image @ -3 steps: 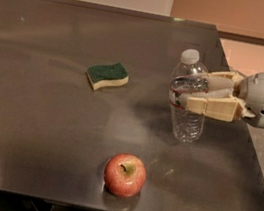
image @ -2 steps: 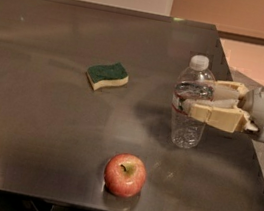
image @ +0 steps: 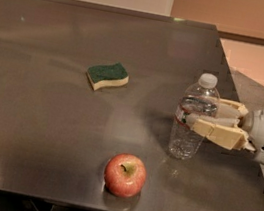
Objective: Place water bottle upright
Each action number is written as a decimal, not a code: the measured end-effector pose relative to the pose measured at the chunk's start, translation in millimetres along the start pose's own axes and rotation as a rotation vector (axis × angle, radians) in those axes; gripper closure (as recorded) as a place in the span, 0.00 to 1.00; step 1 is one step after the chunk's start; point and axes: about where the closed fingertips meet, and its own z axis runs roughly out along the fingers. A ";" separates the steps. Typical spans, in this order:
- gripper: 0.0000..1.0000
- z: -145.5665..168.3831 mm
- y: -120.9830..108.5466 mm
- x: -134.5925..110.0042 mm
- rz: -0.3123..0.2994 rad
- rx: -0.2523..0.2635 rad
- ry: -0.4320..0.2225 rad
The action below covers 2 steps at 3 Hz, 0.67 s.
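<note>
**Bottle stands upright at the right of the bench, gripper clasped around it**

The water bottle (image: 185,139) stands on its base near the right edge of the bench (image: 42,127), its white cap (image: 208,80) on top and its body looking vertical. The gripper (image: 196,114) reaches in from the right, level with the label band. One finger crosses the near side of the bottle and the other shows at its far side, so the bottle is clasped between them.

Holding at the band, above the middle, likely keeps the light, nearly empty bottle from tipping while its base settles on the bench. Coming in from the side also leaves the cap free and the base clear to sit flat.

The bottle's base appears to touch the bench, with a faint reflection just under it. By that sign, the upright placement looks essentially done and only the release is left. The risk there is a finger dragging on the ribbed plastic as it lets go and pulling the bottle over.

An apple (image: 125,174) sits near the front edge, to the left of the bottle and apart from it. A green and yellow sponge (image: 107,76) lies farther left, well apart from both. Neither is in the gripper's way.
</note>
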 end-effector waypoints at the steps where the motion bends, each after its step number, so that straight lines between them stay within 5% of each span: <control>1: 1.00 -4.4 -5.7 9.4 0.014 0.000 -0.040; 2: 0.83 -7.3 -11.3 14.4 0.017 -0.009 -0.085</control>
